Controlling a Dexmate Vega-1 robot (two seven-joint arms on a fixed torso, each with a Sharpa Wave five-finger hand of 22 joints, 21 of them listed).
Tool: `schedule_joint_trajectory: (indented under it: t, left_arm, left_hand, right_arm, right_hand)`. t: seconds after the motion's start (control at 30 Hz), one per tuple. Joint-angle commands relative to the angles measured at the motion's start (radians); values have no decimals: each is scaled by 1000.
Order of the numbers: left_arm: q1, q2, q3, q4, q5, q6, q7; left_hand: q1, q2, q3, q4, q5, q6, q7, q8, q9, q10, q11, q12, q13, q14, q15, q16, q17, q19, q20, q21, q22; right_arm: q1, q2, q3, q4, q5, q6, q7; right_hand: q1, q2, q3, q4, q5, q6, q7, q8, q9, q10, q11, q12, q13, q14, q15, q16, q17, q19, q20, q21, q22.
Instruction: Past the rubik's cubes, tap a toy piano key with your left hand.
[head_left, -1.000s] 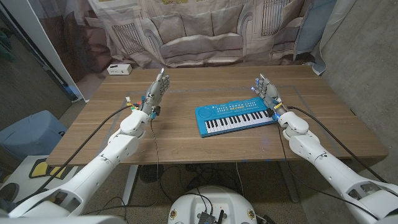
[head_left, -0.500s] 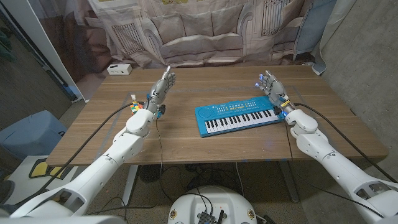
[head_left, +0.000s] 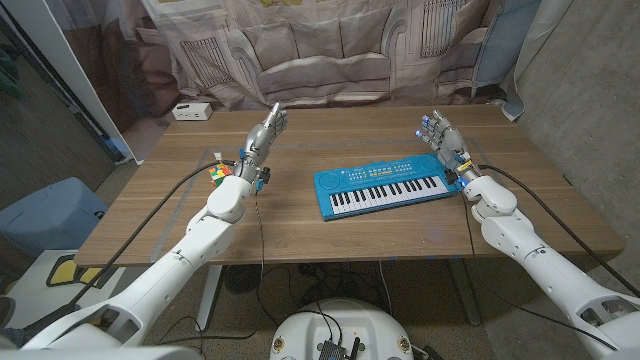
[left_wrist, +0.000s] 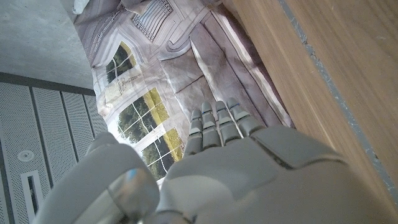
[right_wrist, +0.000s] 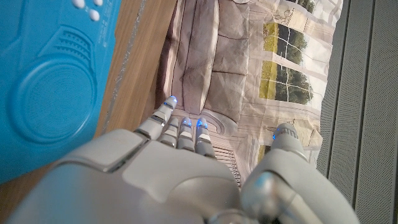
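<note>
- Toy piano (head_left: 381, 187): blue, with black and white keys, on the wooden table (head_left: 330, 235) right of centre. It lies slightly skewed, its right end angled toward the far side. In the right wrist view its round speaker grille (right_wrist: 43, 102) is visible.
- Left hand (head_left: 258, 146): raised above the table left of centre, fingers extended and together, pointing toward the far edge; holds nothing. The left wrist view shows the same straight fingers (left_wrist: 219, 124) reaching toward the printed backdrop. Well apart from the piano, to its left.
- Rubik's cube (head_left: 219, 173): small and multicoloured, on the table just left of the left wrist, partly hidden by the arm. Cannot tell whether there is more than one.
- Right hand (head_left: 443, 143): raised just beyond the piano's right end, fingers extended and slightly spread, blue lights at the fingertips (right_wrist: 171, 99); grasps nothing. It does not touch the piano.
- White box (head_left: 191, 111): at the far left corner of the table.
- Backdrop (head_left: 320, 45): cloth printed with a sofa and windows, hanging behind the table.
</note>
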Motion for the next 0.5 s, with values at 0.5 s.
schedule_joint_trajectory:
  t: [0.5]
  left_arm:
    - [42, 41, -4, -84, 157, -68, 30]
  left_hand:
    - [23, 2, -1, -7, -9, 46, -9, 6, 6, 35, -8, 10, 1, 41, -9, 4, 4, 29, 19, -1, 3]
  right_arm:
    - [-61, 15, 6, -89, -22, 24, -74]
  right_hand:
    - [4, -1, -3, 2, 1, 13, -1, 6, 2, 14, 0, -3, 5, 12, -1, 0, 1, 19, 0, 1, 3]
